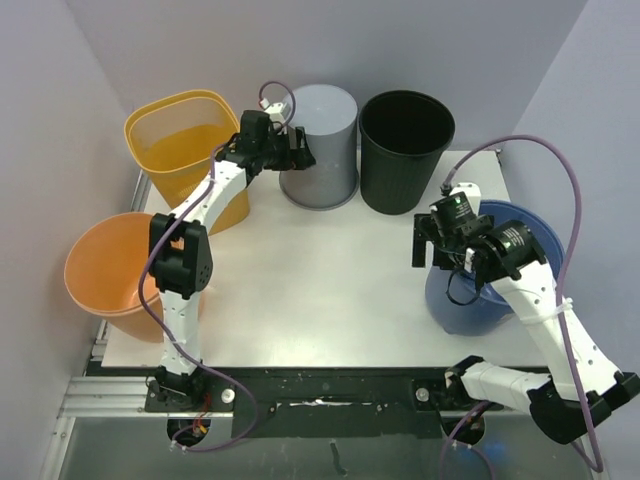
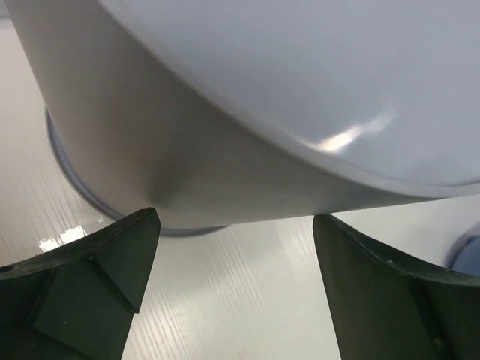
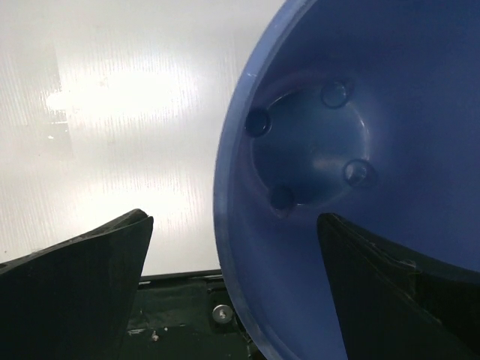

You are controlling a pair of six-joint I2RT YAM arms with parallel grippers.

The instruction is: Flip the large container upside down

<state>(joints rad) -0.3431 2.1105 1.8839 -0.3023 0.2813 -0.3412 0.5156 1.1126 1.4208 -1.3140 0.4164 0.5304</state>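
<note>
While left fingers [image 2: 67,292] gape before grey bin [image 2: 262,90], right fingers [image 3: 67,292] straddle blue bin [image 3: 360,90], wide

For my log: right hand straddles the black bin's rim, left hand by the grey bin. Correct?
Wrong bin: the right wrist view shows the right hand straddling the blue bin's rim. The left hand is by the grey bin.

Back row on the table [image 1: 320,290], left to right: a tub [image 1: 185,140] at the corner, an upturned bin [image 1: 325,135], then an open bin [image 1: 405,150] just beside it. A bucket [image 1: 100,270] sits at the table's left edge, in front of the tub. Near the right edge, a second bucket [image 1: 470,310], the right gripper [image 1: 435,255] straddling its rim.
</note>
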